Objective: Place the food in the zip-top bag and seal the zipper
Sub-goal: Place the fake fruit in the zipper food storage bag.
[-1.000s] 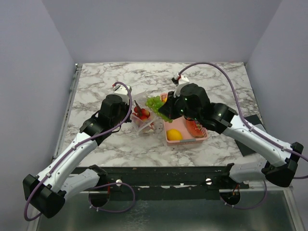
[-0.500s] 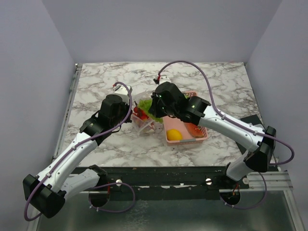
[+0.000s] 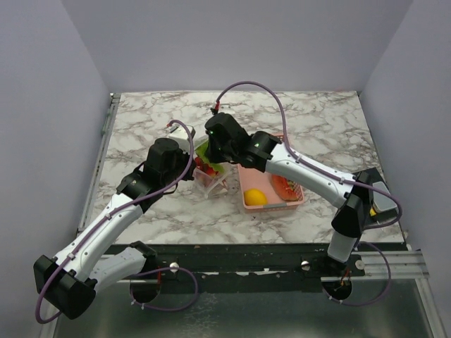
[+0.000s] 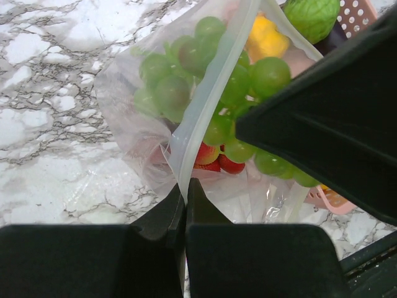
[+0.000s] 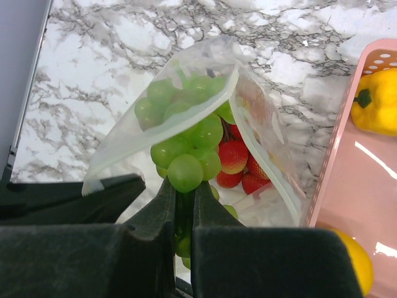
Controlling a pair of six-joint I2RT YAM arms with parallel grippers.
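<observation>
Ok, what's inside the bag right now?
Green grapes hang in the mouth of the bag, with red strawberries below them. Anything under the fruit is covered.

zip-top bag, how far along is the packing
Done: red strawberries already lie inside the zip-top bag. In hand: the left gripper pinches the bag's mouth edge while the right gripper holds green grapes partway through the mouth. Left: a lemon and a yellow pepper sit in the pink basket, and the zipper is unsealed.
</observation>
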